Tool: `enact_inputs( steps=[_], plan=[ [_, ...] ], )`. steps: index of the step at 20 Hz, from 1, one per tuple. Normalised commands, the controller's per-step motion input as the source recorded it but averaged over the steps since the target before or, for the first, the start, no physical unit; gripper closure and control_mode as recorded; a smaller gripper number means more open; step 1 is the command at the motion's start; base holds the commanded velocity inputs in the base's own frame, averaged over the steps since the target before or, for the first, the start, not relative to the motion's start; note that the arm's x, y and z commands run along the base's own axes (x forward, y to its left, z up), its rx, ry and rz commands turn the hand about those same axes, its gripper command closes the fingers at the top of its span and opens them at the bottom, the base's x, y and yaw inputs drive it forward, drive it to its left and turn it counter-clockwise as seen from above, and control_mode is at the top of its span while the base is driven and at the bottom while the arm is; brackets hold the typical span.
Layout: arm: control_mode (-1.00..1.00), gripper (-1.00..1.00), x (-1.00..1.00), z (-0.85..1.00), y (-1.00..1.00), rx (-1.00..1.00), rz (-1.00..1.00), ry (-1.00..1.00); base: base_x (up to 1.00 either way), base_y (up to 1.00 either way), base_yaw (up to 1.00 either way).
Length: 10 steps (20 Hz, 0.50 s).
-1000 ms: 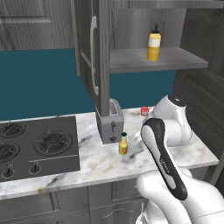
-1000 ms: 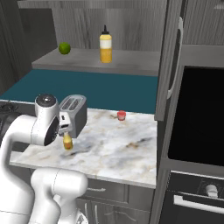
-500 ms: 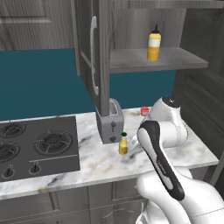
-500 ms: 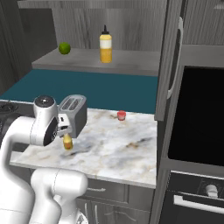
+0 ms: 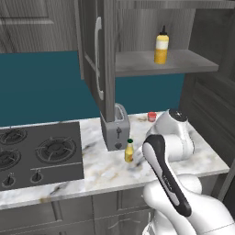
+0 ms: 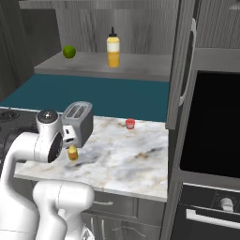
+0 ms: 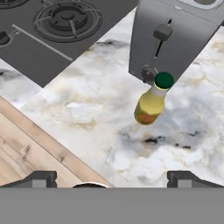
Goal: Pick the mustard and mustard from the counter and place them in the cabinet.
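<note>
The taller orange-yellow squeeze bottle with a dark pointed nozzle (image 5: 161, 46) stands upright on the flat grey shelf (image 5: 193, 64) of the dark grey wood-grain wall cabinet (image 5: 137, 27), whose door (image 5: 94, 50) with a pale curved handle hangs open. In the right base view a small round green fruit (image 6: 69, 51) sits on the same shelf at about 9 o'clock from that bottle, well apart from it.

The smaller slim yellow bottle with a dark green cap (image 7: 153, 100) is upright on the white marble counter with grey and tan veins (image 7: 87, 109), just beside the front of a grey metal toaster (image 7: 175, 39) — whether they touch I cannot tell. In the hand view the slim bottle lies at roughly 1 o'clock from the two-finger gripper (image 7: 111, 179), whose dark tips stand wide apart and released, grasping nothing. A black gas hob (image 5: 39, 153) lies at 9 o'clock from the toaster in the left base view. A small red cup (image 6: 130, 123) sits at the back of the counter — at about 2 o'clock from the slim bottle in the right base view.
</note>
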Motion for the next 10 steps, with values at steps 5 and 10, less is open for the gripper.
enact_inputs(
  steps=[5, 10],
  plan=[
    [-1.0, -1.0, 0.23, -0.36, 0.0, -0.07, 0.0, 0.0, 0.0, 0.0, 0.0],
    [-1.0, -1.0, 0.27, -0.22, 0.0, -0.02, 0.0, 0.0, 0.0, 0.0, 0.0]
  ],
)
